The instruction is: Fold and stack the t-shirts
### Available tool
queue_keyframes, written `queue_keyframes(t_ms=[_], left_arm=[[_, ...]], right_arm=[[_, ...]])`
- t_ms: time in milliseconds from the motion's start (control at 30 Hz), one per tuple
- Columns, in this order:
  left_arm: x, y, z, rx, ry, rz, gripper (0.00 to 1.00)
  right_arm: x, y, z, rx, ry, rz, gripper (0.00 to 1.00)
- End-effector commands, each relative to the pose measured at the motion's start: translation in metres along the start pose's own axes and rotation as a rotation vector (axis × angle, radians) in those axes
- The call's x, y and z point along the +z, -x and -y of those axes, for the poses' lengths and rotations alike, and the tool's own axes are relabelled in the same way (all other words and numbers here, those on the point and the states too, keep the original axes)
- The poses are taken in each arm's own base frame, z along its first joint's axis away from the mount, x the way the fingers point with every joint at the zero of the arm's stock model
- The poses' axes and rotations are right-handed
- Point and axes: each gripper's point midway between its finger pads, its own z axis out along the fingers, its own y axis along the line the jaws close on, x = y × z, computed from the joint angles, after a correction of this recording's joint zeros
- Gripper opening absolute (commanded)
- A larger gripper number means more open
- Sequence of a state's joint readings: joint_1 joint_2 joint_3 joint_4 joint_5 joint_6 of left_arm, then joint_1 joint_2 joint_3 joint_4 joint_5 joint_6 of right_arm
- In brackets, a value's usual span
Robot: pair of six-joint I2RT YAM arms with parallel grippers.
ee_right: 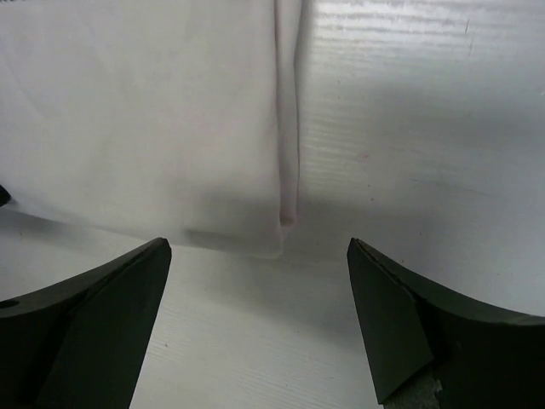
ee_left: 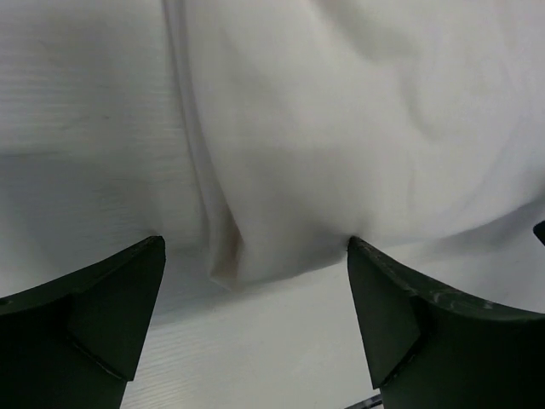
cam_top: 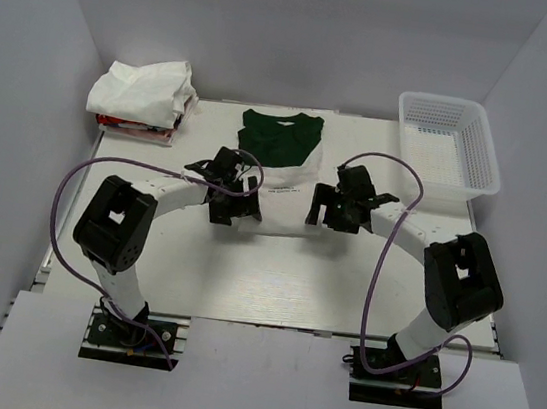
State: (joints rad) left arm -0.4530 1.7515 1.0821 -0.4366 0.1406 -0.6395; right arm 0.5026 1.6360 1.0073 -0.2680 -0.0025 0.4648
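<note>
An off-white t-shirt (cam_top: 279,200) with a dark green top part (cam_top: 280,140) and dark lettering lies flat at the table's middle back, sides folded in. My left gripper (cam_top: 225,206) is open just above its near left corner (ee_left: 226,256). My right gripper (cam_top: 331,215) is open just above its near right corner (ee_right: 272,234). Neither holds cloth. A stack of folded shirts, white (cam_top: 142,88) on top and red/pink (cam_top: 137,129) below, sits at the back left.
A white plastic mesh basket (cam_top: 448,142) stands at the back right. White walls close in the table at the back and both sides. Purple cables (cam_top: 375,278) loop off both arms.
</note>
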Motion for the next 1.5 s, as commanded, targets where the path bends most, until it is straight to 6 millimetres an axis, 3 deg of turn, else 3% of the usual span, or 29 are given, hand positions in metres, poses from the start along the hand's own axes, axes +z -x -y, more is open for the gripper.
queue_keyframes(t_ms=[0, 133, 167, 200, 367, 400, 467, 500, 533, 567, 667, 733, 767, 800, 867, 900, 1000, 1100, 1167, 1200, 1267, 1333, 1467], left_arm=[[0.000, -0.002, 0.011, 0.017, -0.053, -0.001, 0.95], [0.007, -0.024, 0.000, 0.027, -0.023, -0.042, 0.72], [0.009, -0.025, 0.000, 0.018, -0.024, -0.040, 0.60], [0.013, -0.029, -0.007, 0.005, 0.003, -0.046, 0.55], [0.027, -0.037, -0.019, 0.007, 0.056, -0.068, 0.35], [0.027, -0.038, -0.017, 0.007, 0.046, -0.075, 0.19], [0.028, -0.040, -0.016, 0.005, 0.045, -0.090, 0.08], [0.028, -0.040, -0.016, 0.005, 0.044, -0.090, 0.00], [0.028, -0.040, -0.015, 0.004, 0.037, -0.096, 0.00], [0.025, -0.043, -0.014, 0.004, 0.028, -0.101, 0.00], [0.010, -0.046, -0.005, 0.016, -0.010, -0.092, 0.00], [-0.003, -0.058, -0.001, 0.033, -0.019, -0.114, 0.00], [-0.021, -0.057, 0.012, 0.069, -0.074, -0.099, 0.00], [-0.029, -0.067, 0.011, 0.084, -0.087, -0.118, 0.00], [-0.049, -0.080, 0.027, 0.139, -0.164, -0.140, 0.00], [-0.067, -0.078, 0.036, 0.156, -0.198, -0.106, 0.00], [-0.095, -0.089, 0.048, 0.194, -0.268, -0.115, 0.00], [-0.130, -0.088, 0.070, 0.221, -0.381, -0.074, 0.00], [-0.149, -0.081, 0.078, 0.225, -0.424, -0.023, 0.00], [-0.155, -0.078, 0.081, 0.230, -0.440, -0.004, 0.00], [-0.159, -0.067, 0.074, 0.220, -0.379, 0.059, 0.00], [-0.164, -0.048, 0.071, 0.202, -0.327, 0.143, 0.00], [-0.176, -0.019, 0.081, 0.152, -0.345, 0.261, 0.00]], right_arm=[[-0.001, 0.008, -0.017, 0.058, 0.130, 0.023, 0.88], [0.007, 0.001, -0.010, 0.081, 0.150, 0.014, 0.80], [0.013, -0.005, -0.006, 0.096, 0.146, -0.009, 0.75], [0.014, -0.004, -0.007, 0.107, 0.152, -0.015, 0.67], [0.027, -0.016, -0.004, 0.146, 0.174, -0.082, 0.55], [0.028, -0.021, -0.006, 0.149, 0.194, -0.103, 0.52], [0.027, -0.027, -0.010, 0.154, 0.219, -0.121, 0.46], [0.027, -0.031, -0.012, 0.153, 0.242, -0.130, 0.38], [0.026, -0.031, -0.015, 0.160, 0.258, -0.126, 0.27], [0.025, -0.032, -0.017, 0.159, 0.278, -0.129, 0.00], [0.013, -0.039, -0.023, 0.158, 0.306, -0.153, 0.00], [0.003, -0.047, -0.020, 0.147, 0.301, -0.154, 0.00], [-0.008, -0.051, -0.020, 0.131, 0.300, -0.157, 0.00], [-0.013, -0.058, -0.017, 0.126, 0.294, -0.165, 0.00], [-0.038, -0.065, -0.016, 0.096, 0.289, -0.168, 0.00], [-0.046, -0.073, -0.013, 0.100, 0.271, -0.186, 0.00], [-0.084, -0.069, -0.020, 0.049, 0.302, -0.138, 0.00], [-0.125, -0.048, -0.036, -0.006, 0.364, -0.056, 0.00], [-0.140, -0.042, -0.040, -0.014, 0.369, -0.043, 0.00], [-0.153, -0.025, -0.048, -0.045, 0.390, 0.010, 0.00], [-0.159, -0.012, -0.050, -0.051, 0.387, 0.050, 0.00], [-0.168, 0.015, -0.059, -0.075, 0.394, 0.126, 0.00], [-0.168, 0.054, -0.069, -0.052, 0.381, 0.194, 0.00]])
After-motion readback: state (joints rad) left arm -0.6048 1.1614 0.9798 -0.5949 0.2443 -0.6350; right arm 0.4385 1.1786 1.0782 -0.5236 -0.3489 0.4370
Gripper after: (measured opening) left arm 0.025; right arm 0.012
